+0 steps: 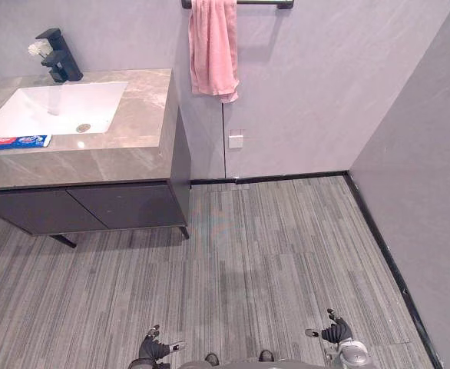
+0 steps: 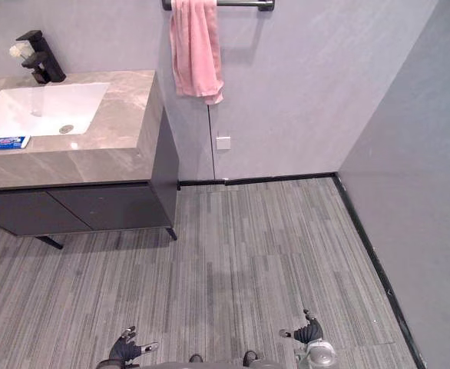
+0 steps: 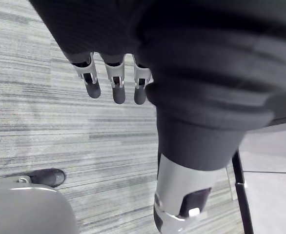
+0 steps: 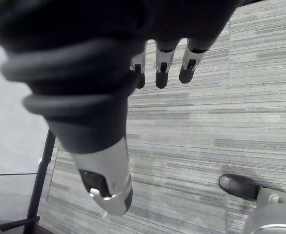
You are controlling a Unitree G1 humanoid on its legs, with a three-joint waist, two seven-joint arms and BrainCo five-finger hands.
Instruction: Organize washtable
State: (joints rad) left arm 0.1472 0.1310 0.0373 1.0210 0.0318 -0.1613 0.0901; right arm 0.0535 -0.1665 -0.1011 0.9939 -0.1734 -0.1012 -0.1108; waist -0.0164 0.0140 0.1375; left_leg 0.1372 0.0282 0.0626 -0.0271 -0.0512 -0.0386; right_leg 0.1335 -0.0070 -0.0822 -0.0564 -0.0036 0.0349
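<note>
L hand and R hand hung low at the near edge over the grey plank floor; wrist views showed both w/ fingers straight and loose, nothing held – well apart from the washtable. Farther off, to the L: dark cabinet under a marbled stone top; toothpaste pack lay flat on the top's front strip, just beside the white basin; black faucet at the basin's back rim, small white thing next to it (couldn't tell what). On the far wall – white socket plate; above it, pink towel draped over a dark bar.
</note>
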